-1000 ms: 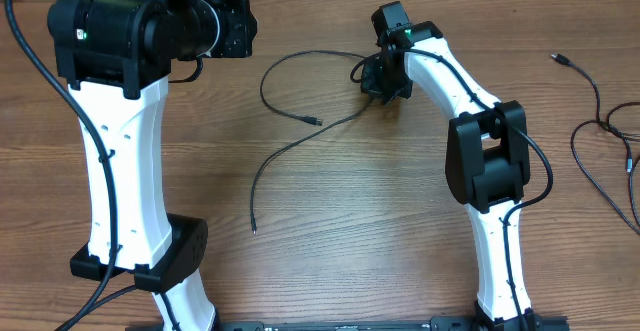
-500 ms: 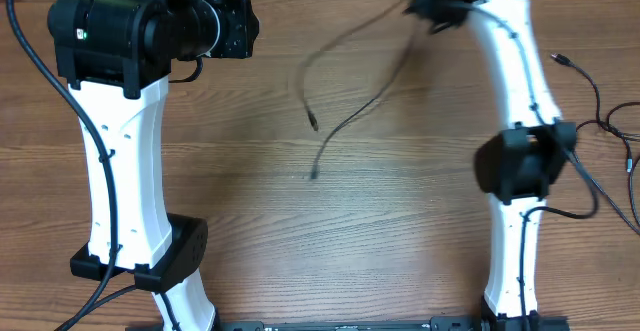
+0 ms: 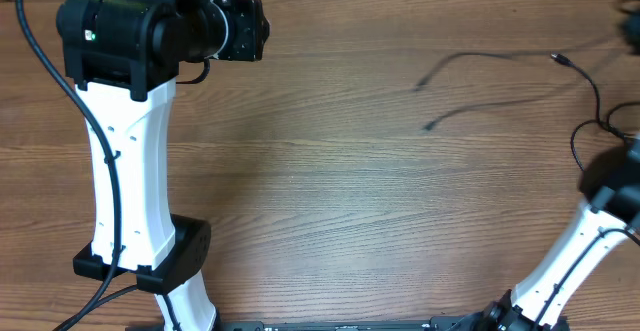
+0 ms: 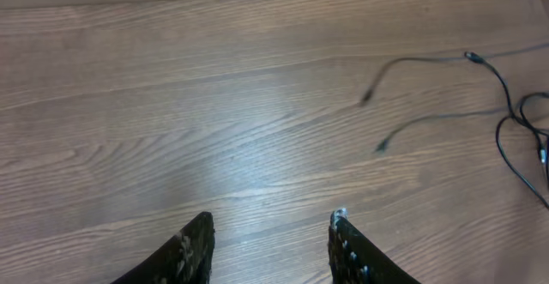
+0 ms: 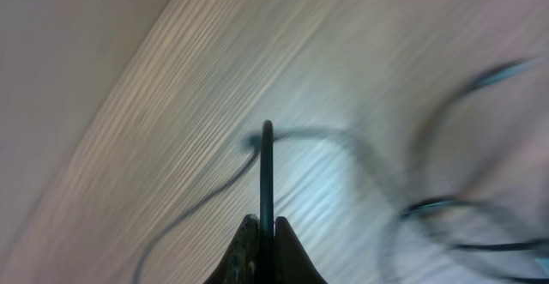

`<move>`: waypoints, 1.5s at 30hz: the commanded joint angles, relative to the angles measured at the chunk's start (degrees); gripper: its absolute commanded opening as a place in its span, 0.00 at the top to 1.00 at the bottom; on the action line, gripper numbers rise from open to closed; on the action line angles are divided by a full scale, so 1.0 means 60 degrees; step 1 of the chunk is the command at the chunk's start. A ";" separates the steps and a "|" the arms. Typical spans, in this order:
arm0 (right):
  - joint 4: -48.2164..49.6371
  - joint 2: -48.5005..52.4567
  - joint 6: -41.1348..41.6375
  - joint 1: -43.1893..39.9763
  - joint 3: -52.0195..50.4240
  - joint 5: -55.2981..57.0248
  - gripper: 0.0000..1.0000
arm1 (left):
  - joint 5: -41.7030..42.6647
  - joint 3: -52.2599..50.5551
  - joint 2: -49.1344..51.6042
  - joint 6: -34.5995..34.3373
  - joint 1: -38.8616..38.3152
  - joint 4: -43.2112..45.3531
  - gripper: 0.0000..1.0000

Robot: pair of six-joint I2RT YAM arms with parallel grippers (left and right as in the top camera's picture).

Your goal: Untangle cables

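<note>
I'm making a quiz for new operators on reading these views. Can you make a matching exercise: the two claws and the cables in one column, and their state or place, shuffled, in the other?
Column A
1. left claw
2. right claw
3. loose cable ends
4. looped cables

Column B
a. near the right edge of the table
b. shut on a thin cable
c. open, holding nothing
d. right of the table's centre, pointing left, blurred

Pairs: 1-c, 2-b, 3-d, 4-a
</note>
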 commanded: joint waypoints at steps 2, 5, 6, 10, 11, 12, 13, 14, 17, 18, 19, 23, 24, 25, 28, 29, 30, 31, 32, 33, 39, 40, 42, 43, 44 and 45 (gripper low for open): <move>-0.0277 -0.0324 -0.0138 -0.1413 0.1045 0.0055 0.96 | 0.0040 0.0029 -0.0062 0.0186 -0.0404 -0.0011 0.55; -0.0248 -0.0401 -0.0106 -0.2273 0.1137 -0.0168 0.96 | 0.0004 0.0029 -0.0058 0.0171 -0.0514 -0.0015 0.55; -0.0240 -0.0415 -0.0084 -0.2433 0.1137 -0.0229 0.90 | 0.0004 0.0029 -0.0058 0.0149 -0.0514 -0.0011 0.55; -0.0189 -0.0430 -0.0073 -0.3100 0.1137 -0.2044 0.00 | 0.0044 0.0029 -0.0058 0.0040 -0.0517 0.0000 0.55; -0.0127 -0.0437 -0.0076 -0.3107 0.1140 -0.2590 0.00 | 0.0051 0.0029 -0.0055 0.0036 -0.0517 0.0015 0.54; -0.0080 -0.0463 -0.0127 -0.3107 0.1140 -0.3100 0.00 | 0.0047 0.0029 -0.0055 0.0040 -0.0517 0.0018 0.54; 0.0015 -0.0517 -0.0324 -0.2980 0.1140 -0.3901 0.00 | 0.0047 0.0029 -0.0055 0.0036 -0.0517 0.0011 0.54; 0.0062 -0.0568 -0.0481 -0.2845 0.1140 -0.4404 0.00 | 0.0044 0.0029 -0.0055 0.0040 -0.0517 0.0007 0.53; 0.0033 -0.0867 -0.1122 -0.1931 0.1144 -0.5155 0.00 | 0.0004 0.0029 -0.0058 0.0040 -0.0517 0.0033 0.46; -0.0029 -0.1064 -0.1526 -0.1319 0.1144 -0.5082 0.00 | 0.0004 0.0029 -0.0058 0.0040 -0.0514 0.0055 0.46; -0.0033 -0.1213 -0.1698 -0.0856 0.1144 -0.5078 0.00 | 0.0007 0.0029 -0.0080 0.0040 -0.0514 0.0084 0.46; 0.0157 -0.1996 -0.1843 0.1002 0.1147 -0.4127 0.00 | -0.0510 0.0131 -0.0302 -0.0178 -0.0495 0.0386 0.45; 0.0131 -0.2175 -0.1843 0.1359 0.1147 -0.3592 0.00 | -0.0903 0.0200 -0.0397 -0.0423 -0.0495 0.0484 0.45; 0.0062 -0.2357 -0.1872 0.1752 0.1147 -0.2998 0.00 | -0.1249 0.0262 -0.0481 -0.0652 -0.0488 0.0579 0.45; -0.0175 -0.2881 -0.1869 0.2885 0.1147 -0.1752 0.00 | -0.1996 0.0448 -0.0871 -0.1512 -0.0444 0.0852 0.35; -0.0222 -0.3027 -0.1869 0.3202 0.1147 -0.1719 0.00 | -0.2004 0.0477 -0.0994 -0.1610 -0.0441 0.0943 0.32; -0.0280 -0.3155 -0.1869 0.3457 0.1147 -0.1716 0.00 | -0.1996 0.0488 -0.1144 -0.1610 -0.0441 0.1078 0.30; -0.0353 -0.3275 -0.1869 0.3683 0.1147 -0.1712 0.00 | -0.2029 0.0484 -0.1315 -0.1606 -0.0441 0.1180 0.28; -0.0619 -0.3526 -0.1865 0.4091 0.1147 -0.1636 0.00 | -0.2142 0.0484 -0.1577 -0.1708 -0.0444 0.1249 0.27; -0.1027 -0.3770 -0.1865 0.4433 0.1147 -0.1395 0.00 | -0.2215 0.0484 -0.1829 -0.1902 -0.0444 0.1180 0.27; -0.2608 -0.5377 -0.1767 0.5417 0.1147 0.0361 0.00 | -0.2838 0.0357 -0.2841 -0.2062 -0.0452 -0.0015 0.27; -0.2852 -0.5657 -0.1574 0.5515 0.1147 0.0707 0.00 | -0.2823 0.0339 -0.2903 -0.2040 -0.0452 -0.0015 0.26; -0.3075 -0.6153 -0.1537 0.5683 0.1096 0.1071 0.00 | -0.2830 0.0339 -0.2932 -0.1814 -0.0452 -0.0015 0.24; -0.3071 -0.6426 -0.1534 0.5748 0.1020 0.1064 0.00 | -0.2892 0.0339 -0.2922 -0.1800 -0.0452 -0.0015 0.23; -0.3075 -0.6626 -0.1541 0.5832 0.0998 0.1067 0.00 | -0.2903 0.0339 -0.2896 -0.1778 -0.0452 -0.0011 0.20; -0.3075 -0.6914 -0.1530 0.5949 0.0980 0.1045 0.00 | -0.2983 0.0339 -0.2871 -0.1759 -0.0452 -0.0004 0.14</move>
